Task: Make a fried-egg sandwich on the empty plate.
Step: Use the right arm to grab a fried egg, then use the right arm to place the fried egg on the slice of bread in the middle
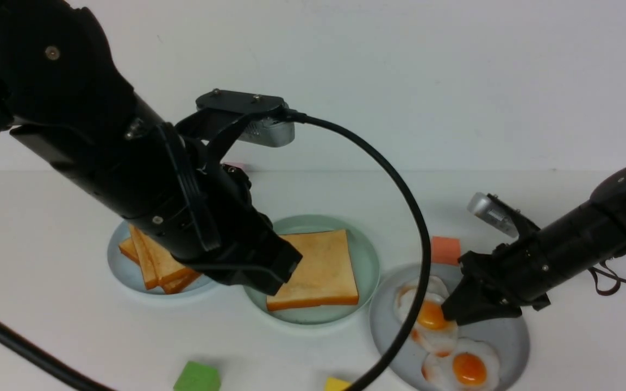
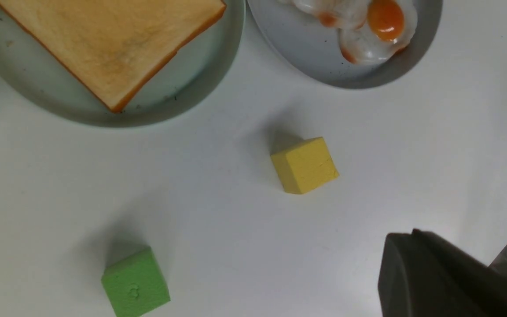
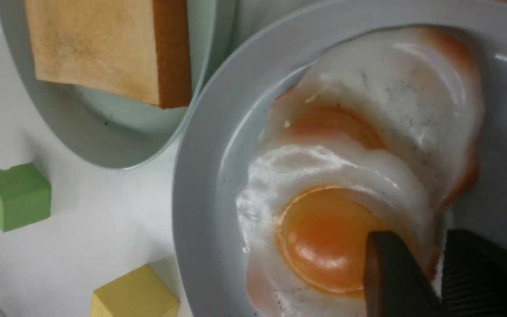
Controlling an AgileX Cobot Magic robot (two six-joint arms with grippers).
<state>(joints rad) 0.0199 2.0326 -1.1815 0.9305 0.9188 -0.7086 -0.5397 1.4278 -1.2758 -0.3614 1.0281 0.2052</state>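
We judge the fried egg (image 3: 319, 233) soft, floppy, slippery; jaws of our right gripper (image 3: 434, 251) are parted around its white rim beside the yolk; left gripper (image 1: 285, 267) jaws closed.

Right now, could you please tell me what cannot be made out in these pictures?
Left claw: front view, fingertips hidden by its own wrist.
Toast pile: front view, left arm covers it; slice count unclear.
Pink object: front view, mostly behind left arm.
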